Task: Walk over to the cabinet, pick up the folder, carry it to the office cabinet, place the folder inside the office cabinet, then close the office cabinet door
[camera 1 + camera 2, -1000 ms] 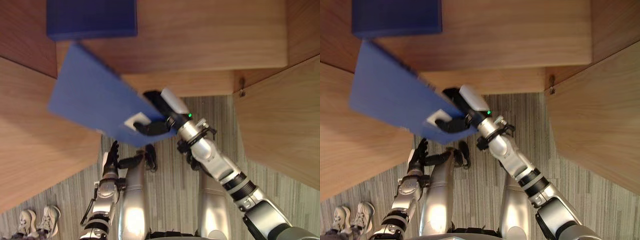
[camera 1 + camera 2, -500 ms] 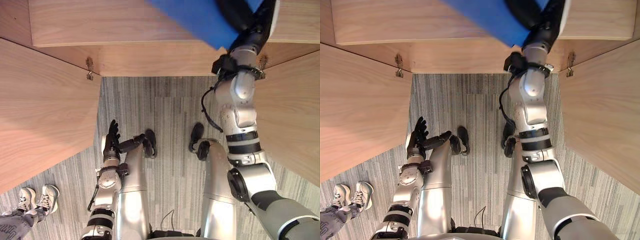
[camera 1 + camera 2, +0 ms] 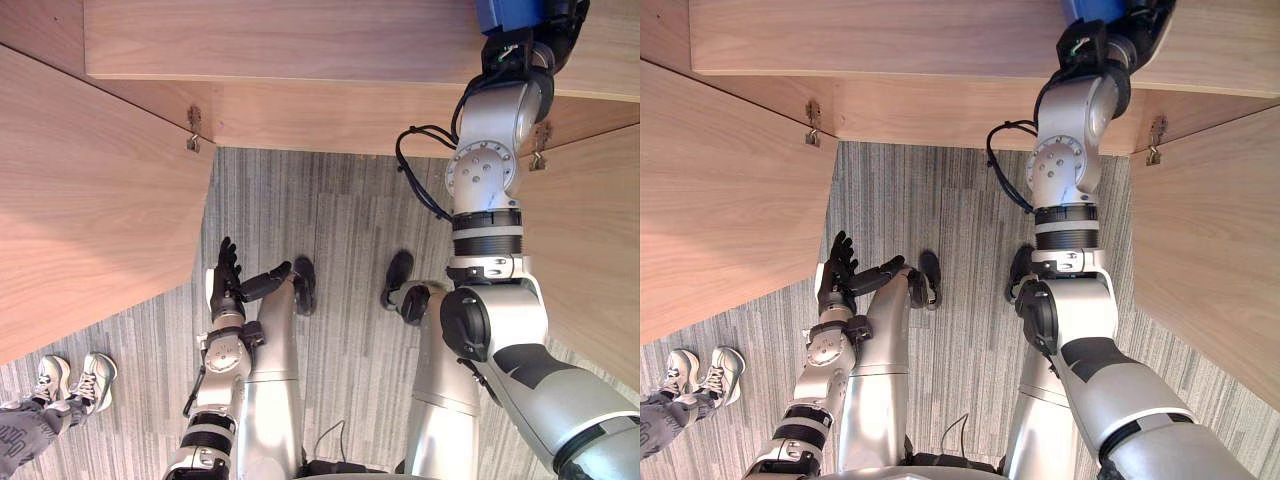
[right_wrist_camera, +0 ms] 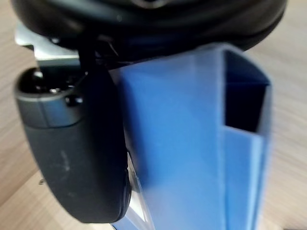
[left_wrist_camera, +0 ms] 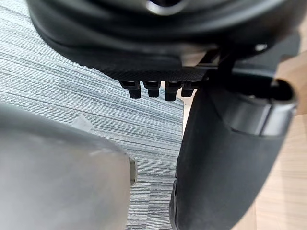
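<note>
Right hand: dark right hand (image 3: 556, 28) raised at 1 o'clock at the head view's edge; fingers gripping the folder, thumb (image 4: 72, 158) flat on its face.
Folder: blue plastic folder (image 4: 182, 143) held in the right hand, over the light wooden office cabinet (image 3: 300, 45) at 12 o'clock; contact with the wood cannot be told.
Left hand: dark left hand (image 3: 225, 282) low at 8 o'clock; fingers straight, holding nothing.
Doors: wooden cabinet doors (image 3: 90, 210) stand open at 9 and 3 o'clock.
Floor: grey striped carpet (image 3: 340, 230); a person's pale shoes (image 3: 75, 378) at 7 o'clock.
</note>
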{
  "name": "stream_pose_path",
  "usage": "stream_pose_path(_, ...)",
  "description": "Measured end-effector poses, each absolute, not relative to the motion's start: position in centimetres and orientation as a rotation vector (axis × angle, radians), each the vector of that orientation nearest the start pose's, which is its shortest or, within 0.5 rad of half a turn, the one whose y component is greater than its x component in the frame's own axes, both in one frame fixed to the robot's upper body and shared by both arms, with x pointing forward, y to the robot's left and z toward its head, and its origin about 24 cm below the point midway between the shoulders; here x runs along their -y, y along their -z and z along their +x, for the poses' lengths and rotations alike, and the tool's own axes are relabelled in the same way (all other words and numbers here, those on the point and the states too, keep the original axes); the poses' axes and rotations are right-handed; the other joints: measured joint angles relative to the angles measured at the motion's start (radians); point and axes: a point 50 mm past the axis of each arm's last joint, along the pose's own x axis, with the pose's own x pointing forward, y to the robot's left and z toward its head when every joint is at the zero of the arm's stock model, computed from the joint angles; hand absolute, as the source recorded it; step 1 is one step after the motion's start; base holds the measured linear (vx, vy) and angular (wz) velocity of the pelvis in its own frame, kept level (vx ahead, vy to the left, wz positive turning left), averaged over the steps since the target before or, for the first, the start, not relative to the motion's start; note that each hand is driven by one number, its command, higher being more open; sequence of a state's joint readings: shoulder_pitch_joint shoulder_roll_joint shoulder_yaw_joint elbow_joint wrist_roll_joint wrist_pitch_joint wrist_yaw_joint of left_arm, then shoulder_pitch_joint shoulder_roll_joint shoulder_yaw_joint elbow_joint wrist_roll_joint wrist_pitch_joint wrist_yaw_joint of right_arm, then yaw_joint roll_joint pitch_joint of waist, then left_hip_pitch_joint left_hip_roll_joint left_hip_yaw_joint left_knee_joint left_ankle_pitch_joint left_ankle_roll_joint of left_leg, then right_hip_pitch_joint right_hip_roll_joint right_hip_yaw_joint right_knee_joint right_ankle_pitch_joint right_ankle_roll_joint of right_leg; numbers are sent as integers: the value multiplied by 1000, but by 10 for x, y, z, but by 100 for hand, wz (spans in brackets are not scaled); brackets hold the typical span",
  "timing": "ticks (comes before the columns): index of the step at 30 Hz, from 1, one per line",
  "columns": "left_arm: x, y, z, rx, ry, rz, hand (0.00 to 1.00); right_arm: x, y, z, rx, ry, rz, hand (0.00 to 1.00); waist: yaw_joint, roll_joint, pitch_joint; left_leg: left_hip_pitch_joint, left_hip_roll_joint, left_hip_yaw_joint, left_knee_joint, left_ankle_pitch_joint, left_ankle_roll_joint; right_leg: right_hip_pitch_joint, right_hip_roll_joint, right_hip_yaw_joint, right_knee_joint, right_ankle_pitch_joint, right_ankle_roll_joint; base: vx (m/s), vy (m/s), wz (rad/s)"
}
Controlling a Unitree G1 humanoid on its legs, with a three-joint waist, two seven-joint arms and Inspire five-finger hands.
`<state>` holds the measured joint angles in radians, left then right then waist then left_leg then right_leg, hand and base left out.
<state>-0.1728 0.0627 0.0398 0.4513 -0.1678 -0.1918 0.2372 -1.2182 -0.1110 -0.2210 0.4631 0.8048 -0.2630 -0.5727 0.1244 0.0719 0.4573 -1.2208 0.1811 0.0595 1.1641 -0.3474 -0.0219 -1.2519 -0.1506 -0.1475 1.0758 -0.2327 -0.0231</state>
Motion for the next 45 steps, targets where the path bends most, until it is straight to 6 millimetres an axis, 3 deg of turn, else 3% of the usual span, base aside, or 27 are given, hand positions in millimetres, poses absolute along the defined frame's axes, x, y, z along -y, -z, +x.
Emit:
stream_pose_path(11,-176,-1,281,-105,-277,-104,100,126,-331,372,602,137,970,100,-7,0,-1,7,-4,-16,-16,8,-7,19,-3,-19,-17,-1,-4,-52,-1,3)
stream_pose_path(19,-172,2,282,-123,-274,-110,100,88,-335,365,668,-1,682,100,-21,-3,-4,46,10,-2,-49,8,-7,54,12,-16,-56,6,-3,-44,-5,-5)
stream_pose_path(25,-163,0,284,-116,-257,-121,100,82,-332,360,721,-21,489,100,-47,-3,-4,54,13,7,-65,8,-7,59,16,-13,-72,10,0,-40,-7,-3)
stream_pose_path(33,-170,7,281,-139,-253,-64,100,99,-311,357,784,-128,75,100,-73,-10,-7,78,21,17,-80,7,-7,78,23,-10,-88,11,2,-51,-12,-3)
stream_pose_path(35,-173,9,280,-142,-254,-54,100,101,-298,359,759,-175,-56,100,-79,-18,-12,79,24,18,-80,7,-7,78,26,-10,-90,11,2,-57,-17,-3)
stream_pose_path(39,-179,11,277,-143,-220,-16,100,113,-251,362,639,-308,-390,100,-85,-36,-21,80,27,19,-89,7,-7,81,26,-15,-99,11,2,-51,-14,-1)
stream_pose_path(41,-180,12,276,-147,-212,-6,100,114,-251,360,648,-344,-473,100,-89,-38,-22,83,27,22,-93,7,-7,83,26,-14,-103,13,3,-44,-5,-1)
stream_pose_path(42,-181,13,276,-149,-204,2,100,116,-250,360,643,-353,-514,0,-88,-42,-24,87,27,24,-97,7,-7,86,26,-14,-105,13,3,-45,-10,-1)
stream_pose_path(45,-182,17,275,-164,-190,13,100,123,-247,361,617,-382,-589,0,-86,-53,-30,104,27,23,-109,7,-7,102,26,-18,-117,13,3,-47,-17,1)
